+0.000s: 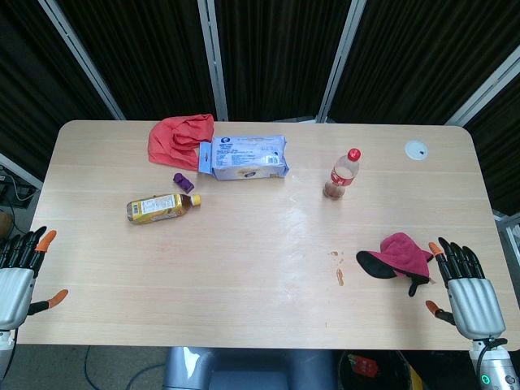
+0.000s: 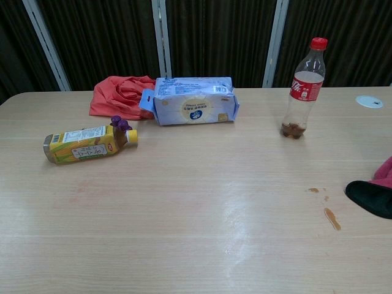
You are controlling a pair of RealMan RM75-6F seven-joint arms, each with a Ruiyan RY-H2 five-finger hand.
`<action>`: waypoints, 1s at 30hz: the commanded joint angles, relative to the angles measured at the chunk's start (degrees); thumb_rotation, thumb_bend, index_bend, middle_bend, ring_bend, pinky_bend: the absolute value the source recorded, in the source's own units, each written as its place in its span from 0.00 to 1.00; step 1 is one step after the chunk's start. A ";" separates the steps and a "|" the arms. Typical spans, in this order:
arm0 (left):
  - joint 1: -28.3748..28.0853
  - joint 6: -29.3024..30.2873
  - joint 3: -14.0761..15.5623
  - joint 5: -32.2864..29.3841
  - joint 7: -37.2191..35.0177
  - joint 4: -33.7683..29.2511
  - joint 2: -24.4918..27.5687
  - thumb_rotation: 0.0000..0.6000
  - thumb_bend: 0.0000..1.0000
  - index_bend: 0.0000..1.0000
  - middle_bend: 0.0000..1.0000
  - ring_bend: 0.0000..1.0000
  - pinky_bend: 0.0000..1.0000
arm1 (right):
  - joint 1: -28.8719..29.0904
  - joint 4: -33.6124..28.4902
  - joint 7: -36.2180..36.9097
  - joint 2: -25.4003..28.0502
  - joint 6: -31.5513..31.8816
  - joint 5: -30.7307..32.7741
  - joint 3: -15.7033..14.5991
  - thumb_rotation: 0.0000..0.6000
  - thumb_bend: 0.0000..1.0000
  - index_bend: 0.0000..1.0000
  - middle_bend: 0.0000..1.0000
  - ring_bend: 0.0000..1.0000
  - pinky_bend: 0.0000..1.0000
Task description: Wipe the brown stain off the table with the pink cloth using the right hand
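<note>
The pink cloth (image 1: pixel 400 254) lies crumpled near the table's front right, with a dark underside showing; the chest view catches only its edge (image 2: pixel 375 195) at the right border. The brown stain (image 1: pixel 340 276) is a short streak with small spots just left of the cloth, seen too in the chest view as a stain (image 2: pixel 332 218). My right hand (image 1: pixel 465 288) hovers open at the table's right front edge, just right of the cloth, fingers spread and not touching it. My left hand (image 1: pixel 18 276) hangs open off the table's left front corner. Neither hand shows in the chest view.
A cola bottle (image 1: pixel 344 174) stands upright behind the stain. A yellow drink bottle (image 1: pixel 161 207) lies on its side at the left. A blue wipes packet (image 1: pixel 244 157) and a red cloth (image 1: pixel 180 138) sit at the back. A white disc (image 1: pixel 417 149) lies back right.
</note>
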 commanded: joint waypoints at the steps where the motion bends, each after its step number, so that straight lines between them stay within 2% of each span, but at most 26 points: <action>1: -0.03 -0.05 0.05 0.09 0.02 -0.03 0.04 1.00 0.00 0.00 0.00 0.00 0.00 | -0.15 0.02 -0.03 -0.14 0.10 0.28 0.06 1.00 0.07 0.00 0.00 0.00 0.06; 11: 0.04 0.03 0.01 -0.09 0.39 -0.08 -0.06 1.00 0.00 0.00 0.00 0.00 0.00 | 0.02 -0.99 -0.15 0.17 -0.95 1.05 -0.05 1.00 0.07 0.00 0.00 0.00 0.06; 16: -0.05 -0.21 -0.02 -0.26 0.21 -0.06 -0.06 1.00 0.00 0.00 0.00 0.00 0.00 | 0.65 -2.07 -0.93 -0.24 -3.18 3.51 0.34 1.00 0.07 0.00 0.00 0.00 0.06; 20: -0.12 -0.43 -0.03 -0.48 0.45 -0.04 -0.14 1.00 0.00 0.00 0.00 0.00 0.00 | 2.35 -2.97 -3.62 -0.72 -7.49 7.60 1.13 1.00 0.07 0.00 0.00 0.00 0.06; 23: -0.22 -0.53 -0.03 -0.43 0.96 -0.14 -0.27 1.00 0.00 0.00 0.00 0.00 0.00 | 5.34 -3.82 -7.30 -3.08 -13.17 15.72 3.75 1.00 0.07 0.00 0.00 0.00 0.06; 26: -0.15 -0.46 -0.07 -0.58 0.99 -0.26 -0.23 1.00 0.00 0.00 0.00 0.00 0.00 | 6.70 -3.88 -9.90 -4.22 -14.95 19.49 4.84 1.00 0.07 0.00 0.00 0.00 0.06; 30: -0.18 -0.62 -0.12 -0.84 0.66 -0.34 -0.12 1.00 0.00 0.01 0.00 0.00 0.00 | 9.50 0.04 -15.27 -7.61 -17.72 24.53 5.91 1.00 0.07 0.00 0.00 0.00 0.06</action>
